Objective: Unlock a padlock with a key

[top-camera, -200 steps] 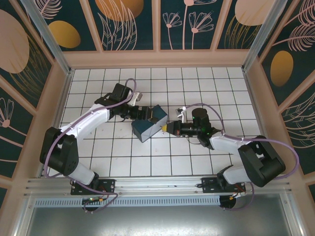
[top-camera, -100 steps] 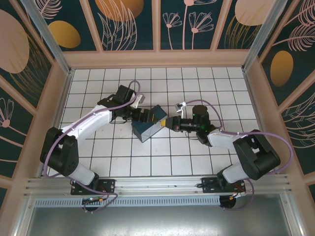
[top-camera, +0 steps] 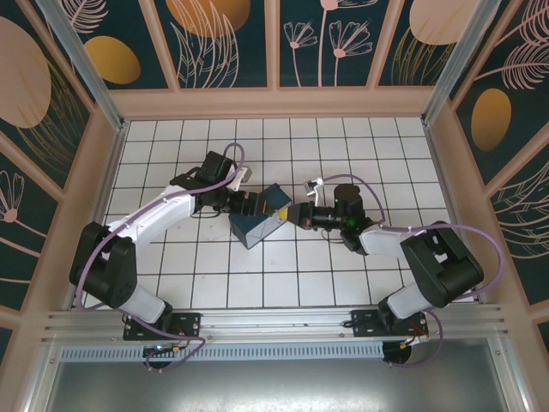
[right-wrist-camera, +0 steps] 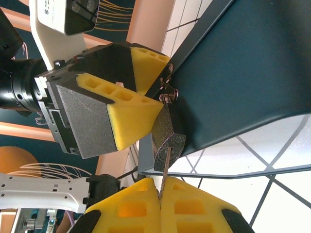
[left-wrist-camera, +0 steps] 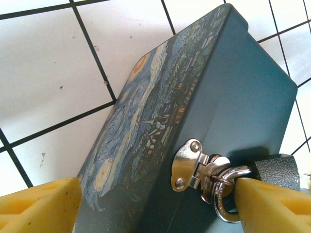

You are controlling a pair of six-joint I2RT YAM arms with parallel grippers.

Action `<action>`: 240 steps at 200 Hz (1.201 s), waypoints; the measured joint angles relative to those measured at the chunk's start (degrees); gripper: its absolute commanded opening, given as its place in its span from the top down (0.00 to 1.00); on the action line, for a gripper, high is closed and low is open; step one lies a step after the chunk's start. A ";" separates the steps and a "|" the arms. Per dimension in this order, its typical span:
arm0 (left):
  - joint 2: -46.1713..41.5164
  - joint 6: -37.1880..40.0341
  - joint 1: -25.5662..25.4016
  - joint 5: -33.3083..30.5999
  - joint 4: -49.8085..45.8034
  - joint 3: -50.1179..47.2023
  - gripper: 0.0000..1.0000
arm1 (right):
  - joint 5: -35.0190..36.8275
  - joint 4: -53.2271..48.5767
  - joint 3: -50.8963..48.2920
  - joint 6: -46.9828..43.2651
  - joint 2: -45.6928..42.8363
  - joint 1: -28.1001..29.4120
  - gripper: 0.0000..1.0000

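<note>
White tiled floor [top-camera: 214, 266] runs well clear to the patterned walls, and the blue painted box [top-camera: 257, 225] sits near its middle, far from any edge. The padlock [right-wrist-camera: 167, 138] hangs at the box's silver hasp [left-wrist-camera: 186, 165], its shackle closed through the loop, so nothing is unlocked yet.

The right gripper [right-wrist-camera: 160, 191] has its jaws pinched together on the key [right-wrist-camera: 165, 167], whose thin blade points up into the bottom of the lock body. How deep it sits I cannot tell. The left gripper [left-wrist-camera: 153, 208] has its jaws spread around the box and seems to clamp it, one pad touching the shackle.

What is left, by my reading, is seating the key, turning it and freeing the shackle. Room is tight only here: the grippers meet almost nose to nose, the left pad just beside the lock.
</note>
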 measured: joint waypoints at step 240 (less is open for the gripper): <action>0.15 -0.74 0.90 -0.35 -0.28 0.28 0.07 | -1.66 1.64 0.11 0.24 1.86 4.42 1.00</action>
